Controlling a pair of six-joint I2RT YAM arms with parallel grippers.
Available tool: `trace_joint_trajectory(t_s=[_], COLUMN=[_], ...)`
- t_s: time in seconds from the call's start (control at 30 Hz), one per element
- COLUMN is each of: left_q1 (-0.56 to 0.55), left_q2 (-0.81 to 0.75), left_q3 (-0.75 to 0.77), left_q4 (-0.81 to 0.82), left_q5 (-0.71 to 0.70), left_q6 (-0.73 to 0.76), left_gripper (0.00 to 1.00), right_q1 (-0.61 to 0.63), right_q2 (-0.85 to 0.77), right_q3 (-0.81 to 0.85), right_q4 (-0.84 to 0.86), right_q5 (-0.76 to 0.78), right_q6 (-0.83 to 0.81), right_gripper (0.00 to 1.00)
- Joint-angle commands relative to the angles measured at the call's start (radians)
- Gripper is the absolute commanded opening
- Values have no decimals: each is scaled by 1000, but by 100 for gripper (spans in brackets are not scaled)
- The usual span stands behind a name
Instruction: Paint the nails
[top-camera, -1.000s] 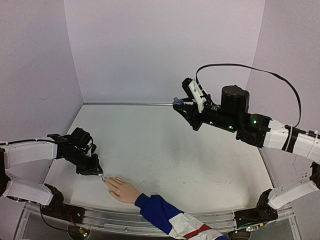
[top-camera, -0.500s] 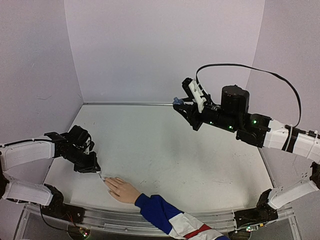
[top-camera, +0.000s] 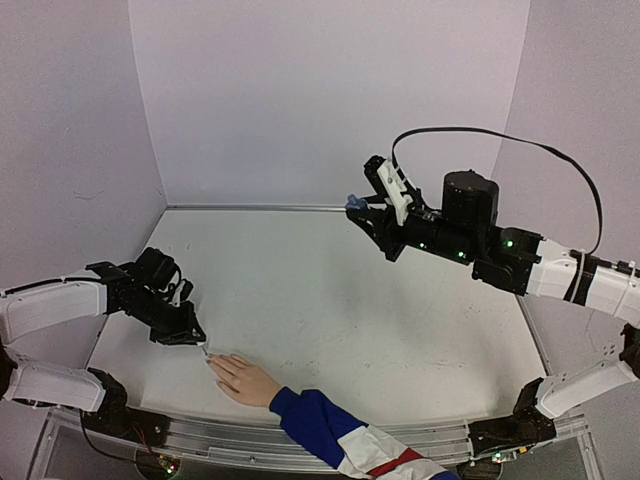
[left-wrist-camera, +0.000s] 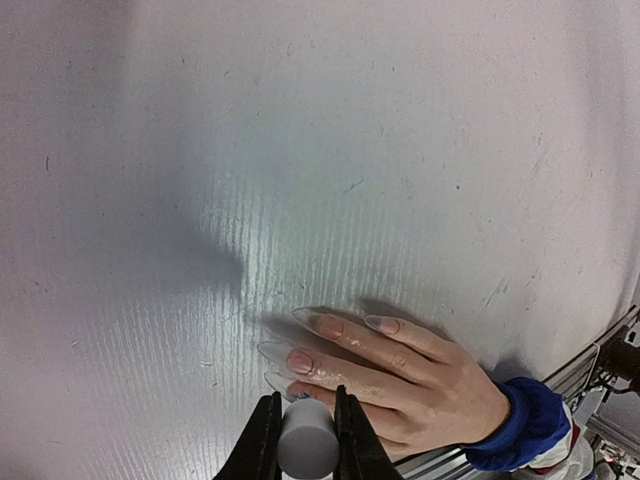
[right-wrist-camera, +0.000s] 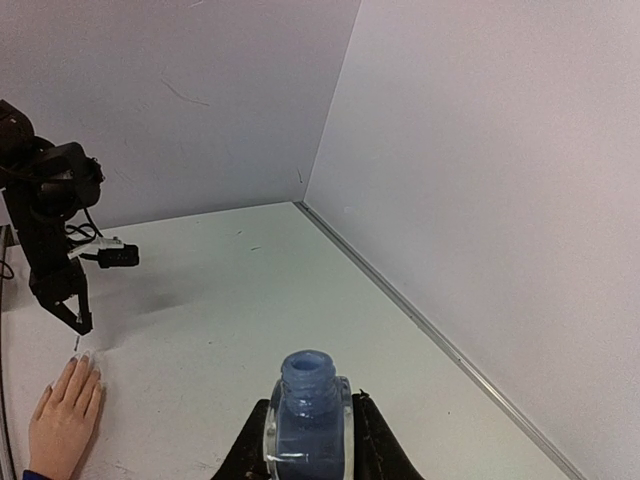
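The nails (left-wrist-camera: 300, 362) are tiny, thin and hard, with long clear tips, and they look smooth enough that a brush would skid if I leaned on it. I judge they want only the lightest stroke and are nothing to take hold of. They sit at the ends of a pale hand (left-wrist-camera: 400, 370) lying flat, palm down, near the front edge of the table (top-camera: 350, 300), left of centre. The fingers point away and to the left, and a blue, white and red sleeve (top-camera: 330, 430) trails off toward the near right. The hand seems to lie loose, so I expect a sideways push would slide it. My left gripper (top-camera: 188, 336) is clenched on a pale cap (left-wrist-camera: 307, 440), which I take to be the brush handle, poised right at the fingertips. The cap hides the bristles from my wrist, so I cannot tell whether they touch a nail. Well apart, raised above the far right of the table, my right gripper (top-camera: 365, 212) is clamped around the small blue bottle (right-wrist-camera: 307, 395), upright with its neck open.
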Motion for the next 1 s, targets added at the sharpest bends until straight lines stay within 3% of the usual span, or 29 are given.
trace_joint_trajectory(t_s=[0.0, 0.97], left_q1=[5, 5], left_q2=[23, 70], left_q3=[28, 25], left_q4=[38, 40], left_q5=[49, 2], left_q6=[16, 5], left_gripper=[0, 0], right_q1=[-6, -6], right_q2=[-4, -12], right_q3=[10, 7], right_q4=[75, 74], right_q5=[-7, -1], right_q6=[-1, -3], right_gripper=[0, 0])
